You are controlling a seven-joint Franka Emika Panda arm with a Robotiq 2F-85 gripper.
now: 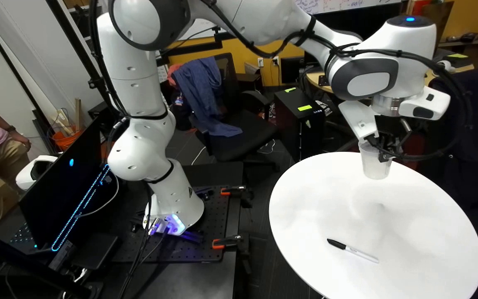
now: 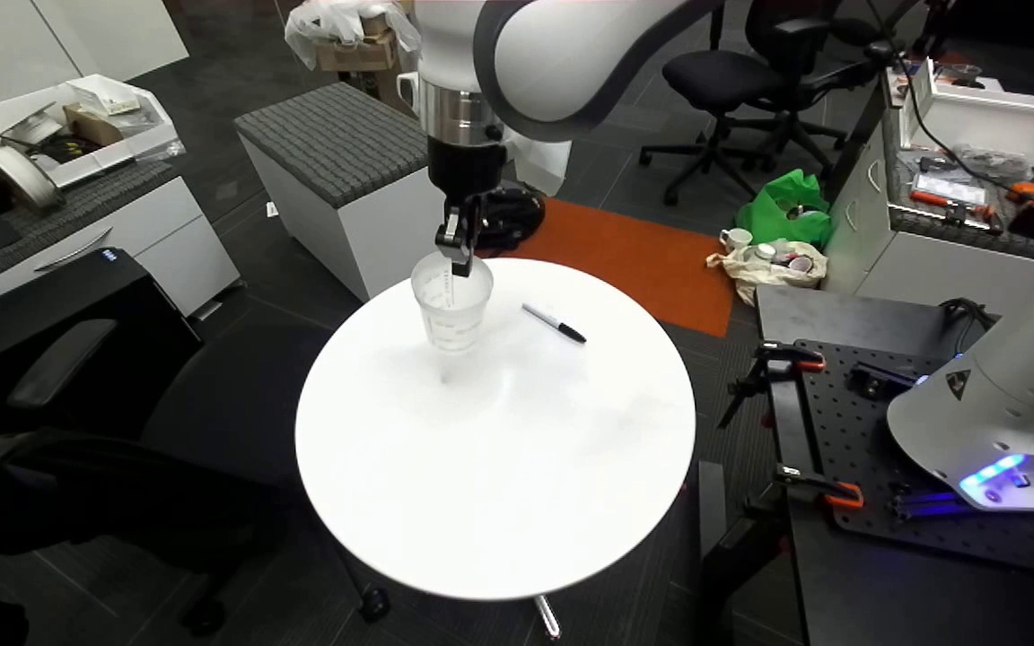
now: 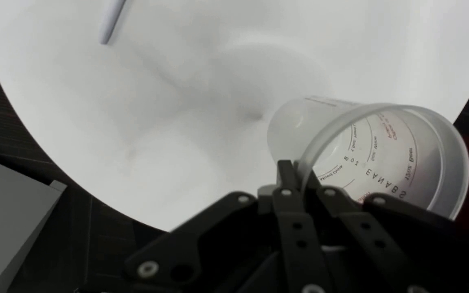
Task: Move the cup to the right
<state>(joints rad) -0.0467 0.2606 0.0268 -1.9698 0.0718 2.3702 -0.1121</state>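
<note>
The clear plastic cup (image 3: 385, 171) is held in the claw (image 3: 298, 176), which is clamped on the side of its rim. In the wrist view one fingertip sits outside the cup's wall and the other inside it, with the rim running between them. From there the cup hangs off to the right of that picture, its open mouth facing the camera and its base slanting toward the upper left. Printed words and lines show on the wall.

In both exterior views the cup is about upright, mouth up, just below the claw and to one side of the fingers. It appears raised above the round white table (image 1: 305, 207), roughly over its middle; a faint dark smudge lies on the tabletop, apart from the cup's base.

A marker (image 2: 555, 323) with a black cap lies on the table, well apart from the cup. In the wrist view only its pale end shows, at the upper left.
</note>
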